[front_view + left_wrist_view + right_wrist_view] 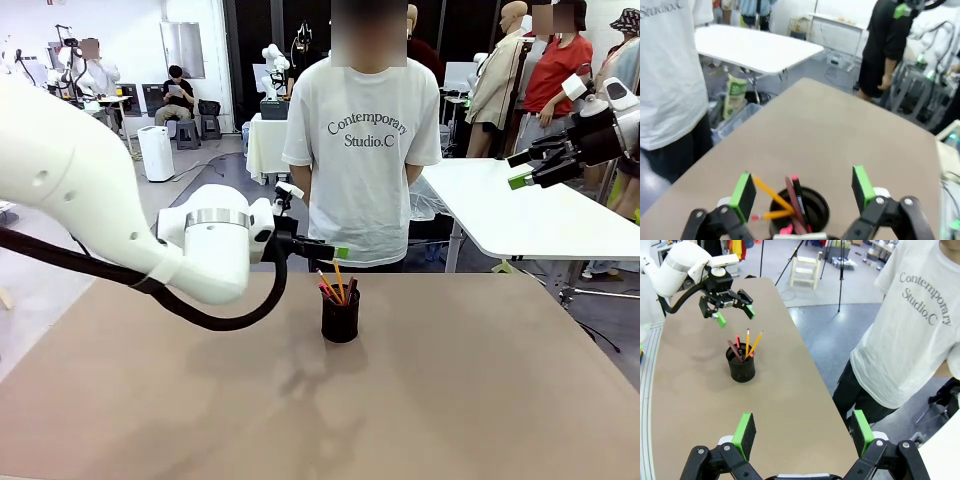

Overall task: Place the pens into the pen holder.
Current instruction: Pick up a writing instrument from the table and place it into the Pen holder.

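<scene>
Nearest, on the brown desk: nothing loose to be seen, no stray pens. Holder upright mid-desk, toward the far edge. Pens all standing in it, tips fanned out above the rim: two orange-yellow pencils, a reddish one, a black one with a pink end.

Left hand just above the holder, fingers spread wide, nothing held. From the left wrist view: green pads either side of the cup mouth, clear of the pens.

Right hand raised well off to the right, far from the holder, fully open, empty.

Beyond the desk: person in a white T-shirt at the far edge, hands not visible.

Handling, as a judgement: pens light, stiff, thin, smooth, so prone to roll or slip; best pinched mid-shaft across the barrel. Mesh holder light and tall for its base, easy to tip if knocked sideways; best left alone, any retreat straight up.

Task looks done, judging by the desk.
</scene>
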Available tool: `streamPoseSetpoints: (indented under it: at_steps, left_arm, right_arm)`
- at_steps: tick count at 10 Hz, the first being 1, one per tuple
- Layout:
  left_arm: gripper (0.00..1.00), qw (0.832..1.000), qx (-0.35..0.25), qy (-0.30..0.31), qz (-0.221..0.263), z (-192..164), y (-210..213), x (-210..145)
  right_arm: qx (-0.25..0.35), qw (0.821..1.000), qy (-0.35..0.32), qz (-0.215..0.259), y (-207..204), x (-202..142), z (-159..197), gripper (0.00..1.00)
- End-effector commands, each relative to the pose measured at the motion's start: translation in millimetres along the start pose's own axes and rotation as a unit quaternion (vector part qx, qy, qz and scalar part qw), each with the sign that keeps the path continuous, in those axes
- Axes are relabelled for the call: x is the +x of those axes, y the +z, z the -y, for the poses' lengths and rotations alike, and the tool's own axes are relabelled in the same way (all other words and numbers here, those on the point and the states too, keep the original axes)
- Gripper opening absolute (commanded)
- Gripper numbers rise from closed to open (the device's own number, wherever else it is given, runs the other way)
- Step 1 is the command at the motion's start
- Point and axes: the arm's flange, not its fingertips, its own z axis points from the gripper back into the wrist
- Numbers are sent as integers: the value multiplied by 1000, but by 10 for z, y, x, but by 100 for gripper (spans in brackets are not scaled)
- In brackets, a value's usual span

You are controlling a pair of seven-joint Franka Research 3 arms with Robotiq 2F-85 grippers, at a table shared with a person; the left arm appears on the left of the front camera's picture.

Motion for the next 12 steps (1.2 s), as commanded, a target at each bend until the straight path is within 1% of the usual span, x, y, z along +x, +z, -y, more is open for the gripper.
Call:
streamPoseSetpoints:
  at_steps: [1, 2, 4, 5, 6, 7, 8, 12]
  left_arm:
    - [100, 996, -31, -7, -88, 42, 348, 228]
    - [100, 991, -31, -8, -132, 64, 491, 324]
    - [100, 979, -29, -32, -199, 96, 716, 462]
    - [100, 973, -21, -56, -224, 78, 810, 500]
    - [100, 967, -20, -98, -235, 31, 906, 527]
    - [100, 956, -26, -136, -260, -39, 990, 548]
    - [100, 949, -18, -146, -278, -90, 1064, 590]
    - [100, 951, -15, -156, -267, -251, 1476, 960]
  right_arm:
    - [4, 1000, -9, -9, 1, 47, 7, 100]
    - [4, 1000, -9, -9, 1, 47, 7, 100]
    - [4, 1000, -9, -9, 1, 47, 7, 100]
    - [4, 1000, -9, -9, 1, 47, 7, 100]
    - [4, 1000, -9, -9, 1, 47, 7, 100]
    - [4, 1000, -9, -9, 1, 47, 7, 100]
    - [4, 1000, -9, -9, 1, 47, 7, 100]
    - [4, 1000, -9, -9, 1, 47, 7, 100]
